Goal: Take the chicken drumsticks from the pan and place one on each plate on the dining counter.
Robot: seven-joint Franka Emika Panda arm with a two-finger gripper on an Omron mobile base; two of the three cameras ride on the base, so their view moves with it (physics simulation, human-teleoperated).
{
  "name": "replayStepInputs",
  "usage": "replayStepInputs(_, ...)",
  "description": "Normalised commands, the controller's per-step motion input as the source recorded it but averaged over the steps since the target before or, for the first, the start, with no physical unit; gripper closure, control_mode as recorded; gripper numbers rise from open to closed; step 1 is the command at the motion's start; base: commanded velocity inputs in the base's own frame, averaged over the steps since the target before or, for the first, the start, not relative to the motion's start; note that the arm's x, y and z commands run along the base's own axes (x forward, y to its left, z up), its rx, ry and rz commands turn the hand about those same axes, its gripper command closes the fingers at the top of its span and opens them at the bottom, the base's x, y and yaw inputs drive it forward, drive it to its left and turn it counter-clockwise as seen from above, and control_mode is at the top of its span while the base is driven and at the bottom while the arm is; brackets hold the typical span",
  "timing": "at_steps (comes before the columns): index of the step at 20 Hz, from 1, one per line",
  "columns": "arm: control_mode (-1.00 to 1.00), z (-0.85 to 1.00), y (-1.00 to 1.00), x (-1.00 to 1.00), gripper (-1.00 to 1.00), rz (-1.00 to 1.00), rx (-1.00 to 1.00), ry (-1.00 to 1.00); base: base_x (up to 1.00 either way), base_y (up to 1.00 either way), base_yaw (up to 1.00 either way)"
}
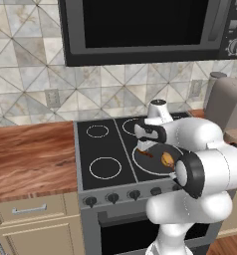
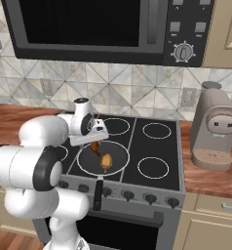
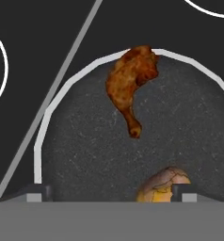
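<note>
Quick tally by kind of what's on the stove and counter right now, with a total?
Chicken drumsticks: 2, darker drumstick and lighter drumstick, both in the pan
Pan: 1
Coffee machine: 1
Total: 4

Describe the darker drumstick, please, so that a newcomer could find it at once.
On the black stove under the microwave, find the grey pan. The darker drumstick lies at its rim, reddish-brown with a thin bone end, unlike its rounder, orange neighbour.

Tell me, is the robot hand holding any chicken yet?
No, nothing is held. The gripper is open above the pan, with both drumsticks lying in it.
</note>
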Motion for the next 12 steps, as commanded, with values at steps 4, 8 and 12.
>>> replayStepInputs(4,-1.00,-0.26,0.00,0.12,-1.00,0.00,0.04,0.00,0.00,0.00,0.00)
replayStepInputs(8,-1.00,-0.32,0.00,0.19,-1.00,0.00,0.03,0.00,0.00,0.00,0.00)
replayStepInputs(12,-1.00,-0.31,0.00,0.21,-1.00,0.00,0.00,0.00,0.00,0.00,0.00)
